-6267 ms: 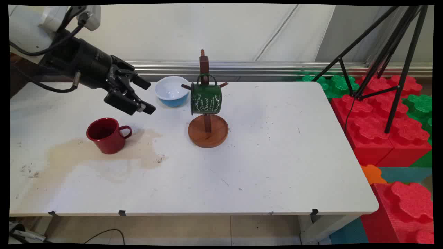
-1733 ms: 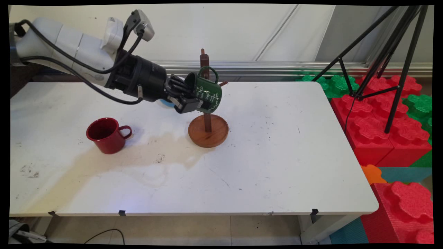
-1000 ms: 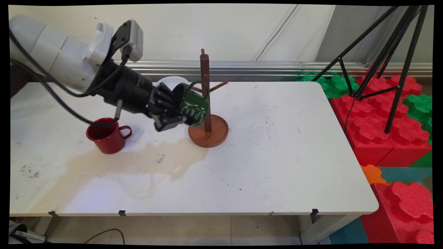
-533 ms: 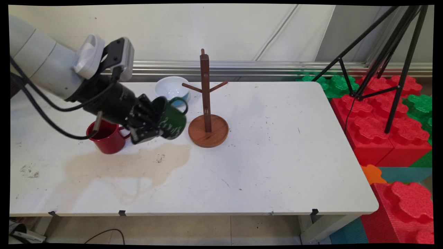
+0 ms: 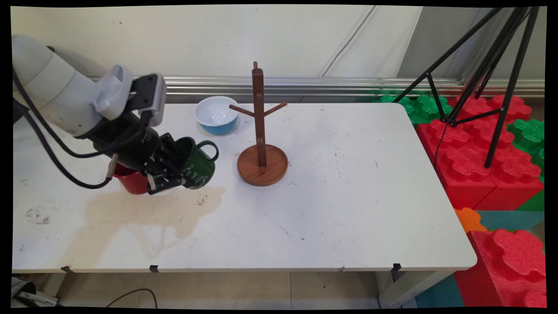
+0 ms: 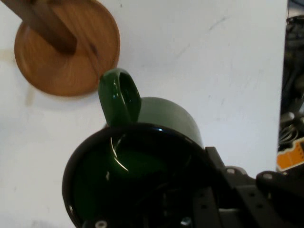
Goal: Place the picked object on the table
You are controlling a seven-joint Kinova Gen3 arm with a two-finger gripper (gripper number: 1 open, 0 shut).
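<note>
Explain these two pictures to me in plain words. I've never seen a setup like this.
A white robot arm ends in a black gripper. The main view looks down across the white table from a fixed camera; the hand view comes from a camera on the hand itself. The gripper holds a green mug by its rim, tilted. Behind the hand stands a red mug, partly hidden. Also on the table: a wooden mug tree, bare, and a white-and-blue bowl.
</note>
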